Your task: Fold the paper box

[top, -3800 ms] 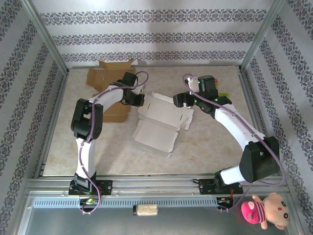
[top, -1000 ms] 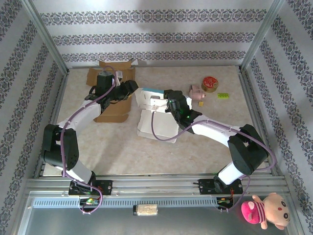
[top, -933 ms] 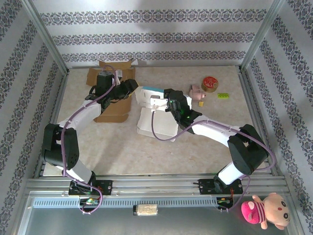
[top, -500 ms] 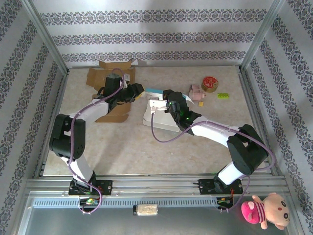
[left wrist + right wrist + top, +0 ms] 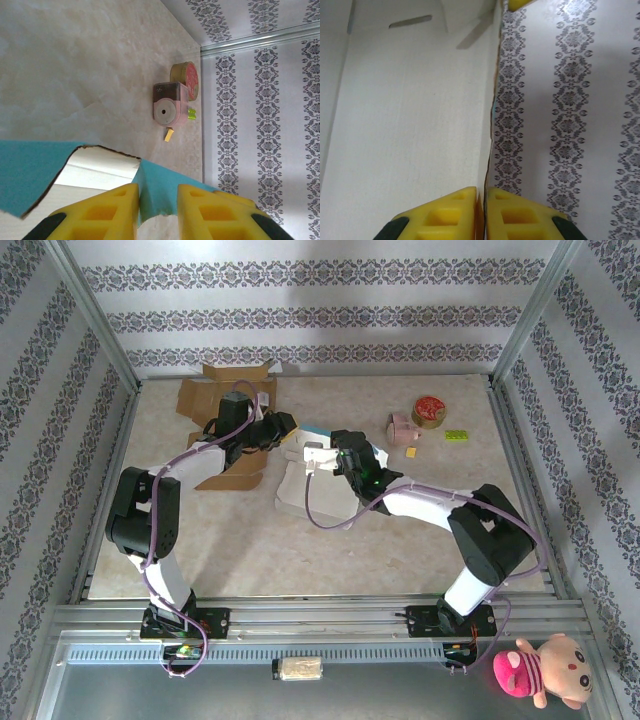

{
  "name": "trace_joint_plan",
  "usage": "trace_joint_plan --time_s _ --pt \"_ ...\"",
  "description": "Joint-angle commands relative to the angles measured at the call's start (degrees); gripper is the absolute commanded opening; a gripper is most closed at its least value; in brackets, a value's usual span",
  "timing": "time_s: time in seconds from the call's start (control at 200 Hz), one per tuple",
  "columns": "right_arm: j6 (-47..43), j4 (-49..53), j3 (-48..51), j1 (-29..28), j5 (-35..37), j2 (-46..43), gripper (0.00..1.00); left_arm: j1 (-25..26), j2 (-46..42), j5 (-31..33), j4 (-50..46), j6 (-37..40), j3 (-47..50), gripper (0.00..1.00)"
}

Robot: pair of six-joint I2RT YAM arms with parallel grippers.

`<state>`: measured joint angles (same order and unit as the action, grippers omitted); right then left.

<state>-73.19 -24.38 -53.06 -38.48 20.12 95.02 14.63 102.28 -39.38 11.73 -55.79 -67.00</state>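
Observation:
The paper box [image 5: 318, 492], white inside and teal outside, lies half-folded at the table's middle. My right gripper [image 5: 322, 453] is at its rear wall. In the right wrist view this gripper [image 5: 481, 192] is shut on the thin edge of the white wall [image 5: 410, 110]. My left gripper [image 5: 288, 432] reaches the box's back left corner. In the left wrist view its yellow fingers [image 5: 102, 207] stand apart, with a teal flap [image 5: 159, 182] between them. The left gripper [image 5: 157, 192] is partly open at that flap.
A brown cardboard box [image 5: 225, 395] lies at the back left under the left arm. A pink toy [image 5: 403, 428], a round red tin [image 5: 430, 410] and a small green block [image 5: 457, 435] sit at the back right. A plush toy [image 5: 540, 668] lies off the table.
The left arm swung right, bringing its gripper up to the box's teal flap, and its jaws opened a little. The right gripper closed on the box's wall while the box shifted and turned slightly.

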Motion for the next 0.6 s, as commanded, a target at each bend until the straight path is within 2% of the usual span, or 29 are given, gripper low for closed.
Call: trace_joint_plan --time_s 0.0,0.145,0.22,0.595 --pt "2.0 -3.1 1.0 0.0 -0.5 1.4 0.14 0.7 1.7 0.0 1.5 1.6 0.6 0.25" --pt "1.2 -4.3 1.6 0.1 0.3 2.5 0.15 0.7 3.2 -0.5 5.0 0.3 2.0 0.26" --pt "0.8 -4.6 2.0 0.1 0.5 2.8 0.15 0.7 3.1 -0.1 5.2 0.9 2.3 0.31" --pt "-1.1 -6.7 2.4 -0.2 2.3 3.2 0.16 0.7 0.9 6.7 -1.5 9.7 2.9 0.32"
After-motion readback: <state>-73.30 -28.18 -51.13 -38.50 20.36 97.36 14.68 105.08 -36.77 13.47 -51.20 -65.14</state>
